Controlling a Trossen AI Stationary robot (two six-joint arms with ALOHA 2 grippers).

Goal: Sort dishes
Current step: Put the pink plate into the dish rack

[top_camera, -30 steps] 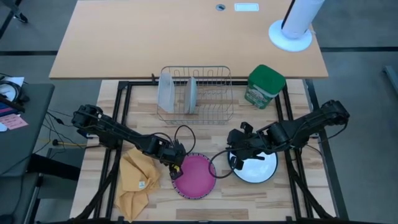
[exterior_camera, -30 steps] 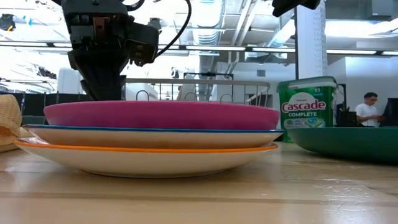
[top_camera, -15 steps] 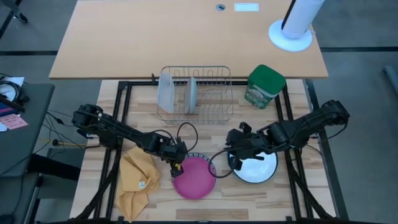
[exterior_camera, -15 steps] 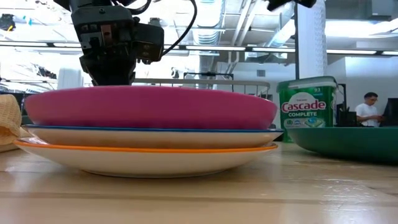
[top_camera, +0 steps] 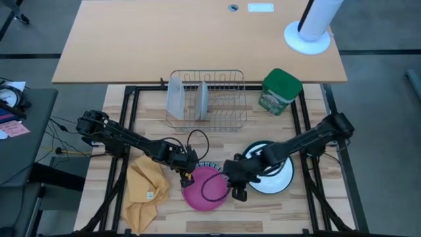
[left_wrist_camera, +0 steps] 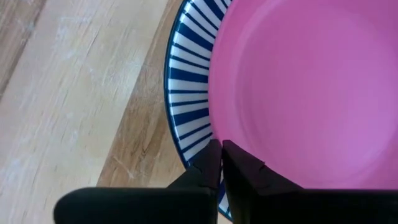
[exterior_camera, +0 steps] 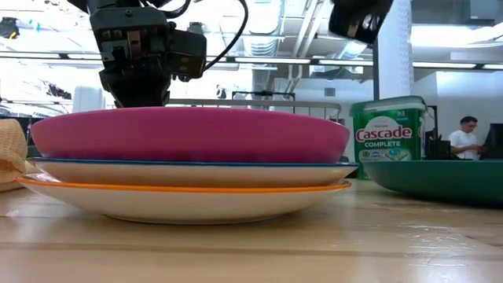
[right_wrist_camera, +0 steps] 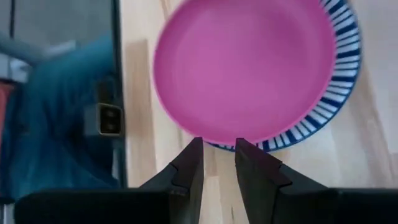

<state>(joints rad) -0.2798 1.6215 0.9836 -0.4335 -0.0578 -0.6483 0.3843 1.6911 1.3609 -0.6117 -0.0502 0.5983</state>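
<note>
Left tool (top_camera: 186,176): I read it clamped on the near rim of the magenta-pink plate (top_camera: 205,189), which sits slightly raised atop a blue-striped plate (left_wrist_camera: 186,106) and an orange-rimmed plate (exterior_camera: 189,196) on the worktop (top_camera: 276,210). Right tool (top_camera: 231,184): fingers parted, holding nothing, poised at the pink plate's opposite edge. White plate with green rim (top_camera: 273,176): flat, just beside the stack. Dish rack (top_camera: 207,100): holds a grey plate (top_camera: 203,100) and a whitish plate, both upright. Progress, by my judgement: early; four plates unsorted.
</note>
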